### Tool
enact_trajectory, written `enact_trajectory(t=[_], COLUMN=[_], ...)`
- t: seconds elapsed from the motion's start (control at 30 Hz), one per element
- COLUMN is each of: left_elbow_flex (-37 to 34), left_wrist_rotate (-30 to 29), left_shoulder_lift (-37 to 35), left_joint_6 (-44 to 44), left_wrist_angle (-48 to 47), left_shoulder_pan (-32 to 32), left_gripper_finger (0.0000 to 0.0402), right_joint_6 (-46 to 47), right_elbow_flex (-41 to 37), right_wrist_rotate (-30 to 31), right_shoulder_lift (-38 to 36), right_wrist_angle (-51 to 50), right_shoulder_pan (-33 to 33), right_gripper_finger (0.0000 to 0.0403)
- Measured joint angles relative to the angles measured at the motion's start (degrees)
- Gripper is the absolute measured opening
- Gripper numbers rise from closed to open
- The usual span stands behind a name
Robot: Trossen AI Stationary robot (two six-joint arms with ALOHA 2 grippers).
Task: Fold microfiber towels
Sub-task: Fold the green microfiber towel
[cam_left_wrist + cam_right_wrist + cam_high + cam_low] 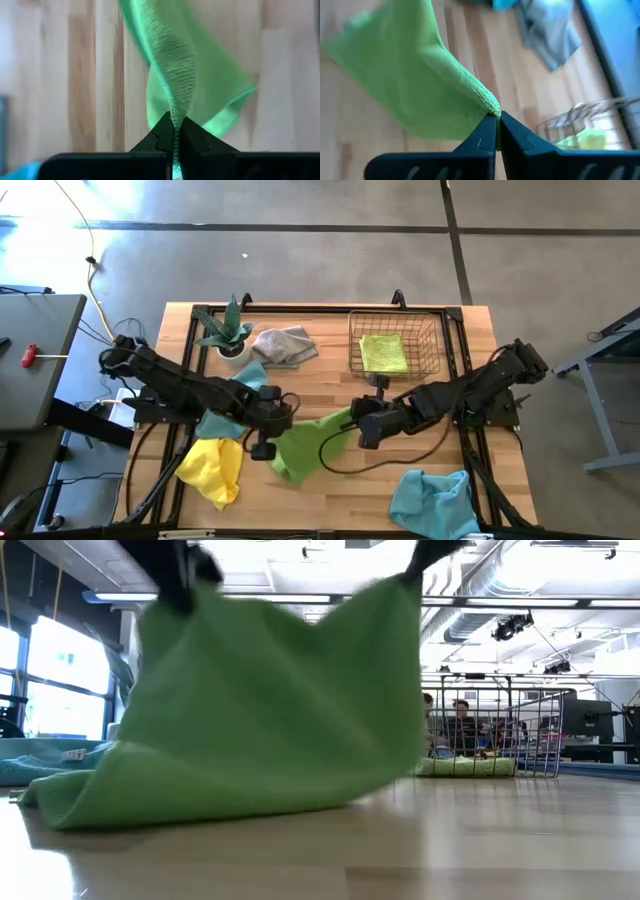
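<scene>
A lime green towel (303, 446) hangs between my two grippers at the table's middle; the low view shows it spread (270, 700) with its lower edge on the table. My left gripper (268, 423) is shut on its left top corner and my right gripper (360, 423) on its right top corner. A yellow towel (212, 468) and a light blue towel (235, 395) lie crumpled by the left arm. A grey towel (283, 345) lies at the far side. Another light blue towel (432, 500) lies front right. A second lime green towel (383, 352) lies in the wire basket (432, 340). My left gripper pinches a bunched top corner (176, 117) of the green towel between its two fingers. The towel hangs below the fingers. Its lower edge (150, 808) rests on the table. My right gripper pinches the towel's other top corner (491, 106) between its two fingertips, right at the hemmed edge. The cloth runs down and away from the fingers toward the left gripper, sagging a little between the two holds.
A potted plant (228, 330) stands at the far left next to the grey towel. The wire basket stands at the far right. Bare wood lies between the green towel and the table's near edge (330, 515).
</scene>
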Motion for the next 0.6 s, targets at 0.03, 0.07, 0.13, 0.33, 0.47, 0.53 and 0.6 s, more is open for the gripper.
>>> enact_trajectory(t=[0.03,0.07,0.13,0.33,0.47,0.53,0.6], left_elbow_flex=[1.8,3.8,8.2,19.5,23.7,24.7,25.3], left_wrist_rotate=[-1.4,-2.9,-5.8,-16.1,-18.9,-18.5,-17.9], left_shoulder_lift=[-0.4,-0.7,-0.8,-0.8,-0.8,-0.8,-0.7], left_joint_6=[0.2,0.7,2.6,7.6,8.2,7.9,7.7], left_wrist_angle=[-1.0,-2.3,-5.0,-13.6,-16.6,-17.6,-18.0], left_shoulder_pan=[-0.7,-1.3,-2.5,-4.4,-3.7,-3.3,-3.3], left_gripper_finger=[0.0001,0.0,0.0,0.0,0.0,0.0,0.0], right_joint_6=[0.0,0.0,0.0,7.6,19.3,23.8,25.7], right_elbow_flex=[1.9,4.0,7.8,13.6,13.6,13.6,13.6], right_wrist_rotate=[1.8,3.9,8.7,17.2,16.0,13.9,12.4], right_shoulder_lift=[0.0,0.0,0.0,-0.1,-0.1,-0.1,-0.1], right_wrist_angle=[-1.3,-2.9,-4.8,-10.2,-15.3,-17.1,-17.2], right_shoulder_pan=[1.0,2.0,4.0,6.6,6.2,6.2,6.5], right_gripper_finger=[0.0,0.0,0.0,0.0,0.0,0.0,0.0])
